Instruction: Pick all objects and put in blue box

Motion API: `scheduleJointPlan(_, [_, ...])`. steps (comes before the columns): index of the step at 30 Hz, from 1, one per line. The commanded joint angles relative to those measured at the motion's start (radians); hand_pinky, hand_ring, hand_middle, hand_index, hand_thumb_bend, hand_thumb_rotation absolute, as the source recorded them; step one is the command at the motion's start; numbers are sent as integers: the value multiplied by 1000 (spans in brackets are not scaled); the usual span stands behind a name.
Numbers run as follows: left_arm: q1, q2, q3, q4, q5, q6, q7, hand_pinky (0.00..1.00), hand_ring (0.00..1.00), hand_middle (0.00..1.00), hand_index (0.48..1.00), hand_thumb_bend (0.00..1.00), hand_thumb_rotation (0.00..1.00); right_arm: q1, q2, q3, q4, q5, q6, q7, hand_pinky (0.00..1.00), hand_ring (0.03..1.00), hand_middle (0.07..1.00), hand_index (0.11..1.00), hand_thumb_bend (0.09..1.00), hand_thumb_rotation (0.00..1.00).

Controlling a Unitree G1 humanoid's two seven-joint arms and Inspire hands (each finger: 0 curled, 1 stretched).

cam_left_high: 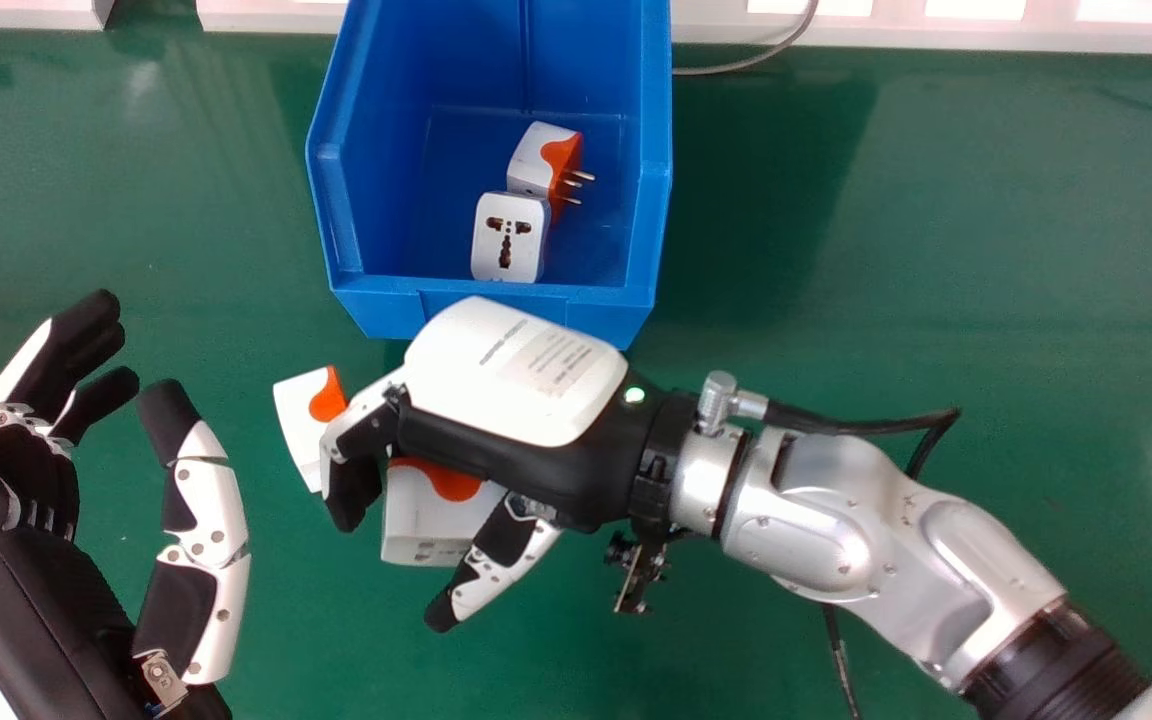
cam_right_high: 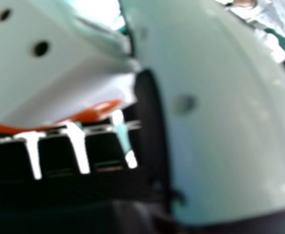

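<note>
My right hand [cam_left_high: 526, 400] is palm down in front of the box, closed, with bent fingers and thumb around a white-and-orange plug adapter [cam_left_high: 426, 520]. Its top is partly hidden under the palm. Another white-and-orange adapter [cam_left_high: 301, 420] lies just left of those fingers. Inside the blue box [cam_left_high: 401, 312] are two adapters, one [cam_left_high: 508, 238] socket side up and one [cam_left_high: 533, 160] with its pins pointing right. The left hand [cam_left_high: 26, 520] is at the left, open and holding nothing. In the right hand view, the adapter [cam_right_high: 49, 73] is close beside my right hand's thumb [cam_right_high: 225, 122].
A green table [cam_left_high: 936, 250] lies under everything. A grey cable [cam_left_high: 751, 62] runs behind the box on the right, near a white ledge [cam_left_high: 936, 32] along the table's far edge. My right forearm [cam_left_high: 896, 550] crosses the table's right front.
</note>
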Motion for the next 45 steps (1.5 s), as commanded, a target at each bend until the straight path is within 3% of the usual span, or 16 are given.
scheduleJointPlan(1, [29,-76,-5,-25,27,-3,9,655,709,715,726,270,0,8,-1,-30,-62,34,-1,4,303,432,533,510,492,0])
scheduleJointPlan(5, [33,-75,-6,-24,33,-2,13,654,709,716,726,265,0,16,-13,-61,-109,62,3,20,311,442,534,491,493,0])
scheduleJointPlan(10, [32,-78,-9,-25,37,5,16,655,711,720,728,277,0,17,-23,-141,-160,111,-7,-5,337,437,491,529,495,0])
scheduleJointPlan(16, [14,-80,-12,-18,25,7,18,658,714,725,726,283,0,-65,-27,-249,-143,72,-9,-107,331,423,507,498,498,0])
scheduleJointPlan(20, [0,-80,-10,-13,23,10,19,649,705,718,721,277,0,-178,-22,-275,-21,41,-23,-187,330,418,514,502,497,0])
scheduleJointPlan(23, [-11,-80,-10,-7,17,5,22,647,703,714,719,276,0,-272,-22,-271,91,-8,-23,-261,329,412,504,508,497,0])
scheduleJointPlan(27, [-16,-77,-7,-6,21,7,26,648,702,713,719,266,0,-392,-14,-249,264,-67,-15,-347,320,391,480,530,494,0])
scheduleJointPlan(29, [-17,-73,-7,-6,18,7,24,647,701,712,720,262,0,-443,1,-238,351,-74,-7,-371,322,394,478,540,494,0])
scheduleJointPlan(32, [-15,-71,-7,-10,23,16,20,647,702,714,719,271,0,-532,33,-206,525,-93,-13,-435,329,396,474,543,494,0])
scheduleJointPlan(36, [-15,-67,-18,-6,8,15,5,657,709,721,720,279,0,-637,89,-147,755,-132,4,-516,325,409,480,537,495,0])
scheduleJointPlan(42, [-18,-70,-22,6,23,11,-2,656,708,723,726,270,0,-731,154,-69,976,-168,64,-558,324,426,499,511,497,0])
scheduleJointPlan(45, [-14,-68,-43,12,11,6,-16,667,714,723,722,274,0,-749,168,-38,1019,-187,95,-575,328,427,491,518,497,0])
